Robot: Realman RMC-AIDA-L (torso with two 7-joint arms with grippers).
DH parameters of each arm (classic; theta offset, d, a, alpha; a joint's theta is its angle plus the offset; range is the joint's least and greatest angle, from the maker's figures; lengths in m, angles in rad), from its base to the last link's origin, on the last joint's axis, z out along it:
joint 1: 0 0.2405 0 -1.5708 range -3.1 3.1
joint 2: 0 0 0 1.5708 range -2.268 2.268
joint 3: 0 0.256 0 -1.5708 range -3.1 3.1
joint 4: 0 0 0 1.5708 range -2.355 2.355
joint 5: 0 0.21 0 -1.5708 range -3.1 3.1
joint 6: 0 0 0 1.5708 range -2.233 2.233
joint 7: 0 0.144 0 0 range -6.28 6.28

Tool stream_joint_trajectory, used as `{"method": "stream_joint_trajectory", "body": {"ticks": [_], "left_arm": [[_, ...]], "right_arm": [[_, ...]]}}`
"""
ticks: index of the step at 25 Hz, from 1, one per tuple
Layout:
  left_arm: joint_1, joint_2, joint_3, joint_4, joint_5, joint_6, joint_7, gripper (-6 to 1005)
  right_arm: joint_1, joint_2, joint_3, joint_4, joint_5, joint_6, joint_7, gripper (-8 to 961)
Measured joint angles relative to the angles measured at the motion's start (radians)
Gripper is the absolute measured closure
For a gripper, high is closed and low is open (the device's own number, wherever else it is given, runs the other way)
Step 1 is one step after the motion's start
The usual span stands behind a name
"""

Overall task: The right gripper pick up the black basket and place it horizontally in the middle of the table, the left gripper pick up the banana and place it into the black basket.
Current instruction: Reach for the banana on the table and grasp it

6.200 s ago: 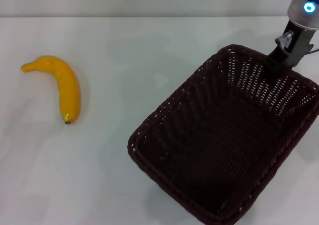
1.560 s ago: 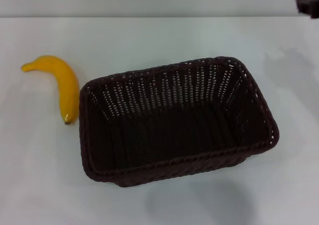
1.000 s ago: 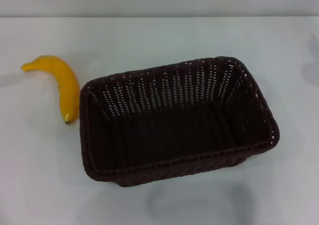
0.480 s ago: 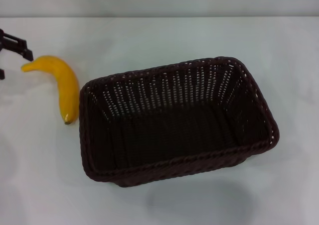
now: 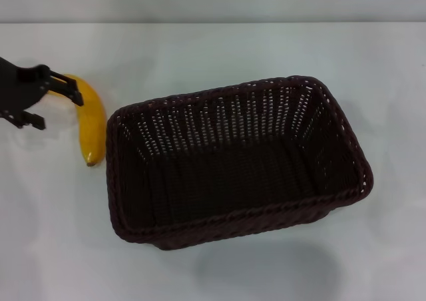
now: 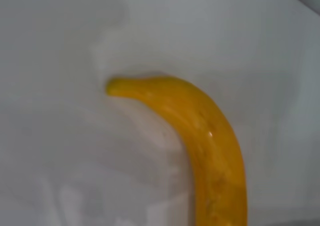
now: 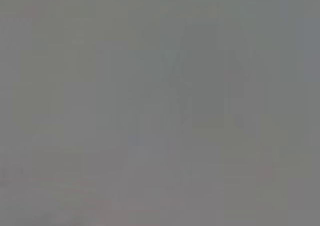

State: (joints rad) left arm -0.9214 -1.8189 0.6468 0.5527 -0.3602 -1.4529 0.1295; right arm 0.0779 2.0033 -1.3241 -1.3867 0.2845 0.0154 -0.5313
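While the black basket sits mid-counter, the left hand, fingers spread and empty, hovers over the stem end of the banana, whose length runs alongside the basket's left wall.

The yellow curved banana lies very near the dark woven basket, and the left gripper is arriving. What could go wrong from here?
1. The yellow curved banana lies close beside the dark woven wicker basket on the white table; a finger descending on that side might strike the braided rim and push the basket out of place.
2. The left gripper, open, is over the banana's stem end, not its middle; gripped there, the smooth fruit may swing or slip.
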Motion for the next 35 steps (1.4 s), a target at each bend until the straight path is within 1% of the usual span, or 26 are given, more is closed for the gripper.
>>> {"method": "stream_joint_trajectory", "body": {"ticks": [1,2,5,7,9,13,18,22,27,35], "left_arm": [[-0.005,-0.011,0.004,-0.011,0.002,0.013,0.004,123],[-0.012,-0.016,0.010,-0.026,0.005,0.024,0.007,123],[-0.036,-0.023,0.052,-0.071,0.011,0.052,0.008,124],[-0.048,-0.030,0.112,-0.085,0.012,0.073,-0.007,124],[-0.056,-0.037,0.150,-0.095,0.012,0.091,-0.023,124],[-0.063,-0.046,0.186,-0.106,0.015,0.131,-0.038,124],[-0.063,-0.060,0.190,-0.116,0.017,0.180,-0.016,124],[-0.073,-0.062,0.190,-0.143,0.022,0.211,0.003,123],[-0.070,-0.067,0.191,-0.160,0.024,0.228,0.016,123],[-0.070,-0.074,0.192,-0.169,0.053,0.239,0.037,213]], "right_arm": [[0.000,0.000,-0.001,0.007,0.000,-0.011,-0.005,505],[0.000,0.000,-0.001,0.013,0.000,-0.019,-0.008,505],[-0.004,0.000,0.001,0.020,0.000,-0.038,-0.012,505],[-0.007,0.000,0.001,0.021,0.000,-0.047,-0.012,505],[-0.010,0.000,0.000,0.022,0.000,-0.058,-0.013,505],[-0.010,0.000,-0.007,0.035,0.000,-0.073,-0.013,505],[-0.005,0.000,-0.014,0.056,0.001,-0.088,-0.014,505],[-0.002,0.000,-0.021,0.062,0.001,-0.091,-0.014,505],[-0.001,0.000,-0.034,0.063,0.001,-0.099,-0.015,505],[-0.001,0.000,-0.057,0.064,0.001,-0.105,-0.015,505]]}}
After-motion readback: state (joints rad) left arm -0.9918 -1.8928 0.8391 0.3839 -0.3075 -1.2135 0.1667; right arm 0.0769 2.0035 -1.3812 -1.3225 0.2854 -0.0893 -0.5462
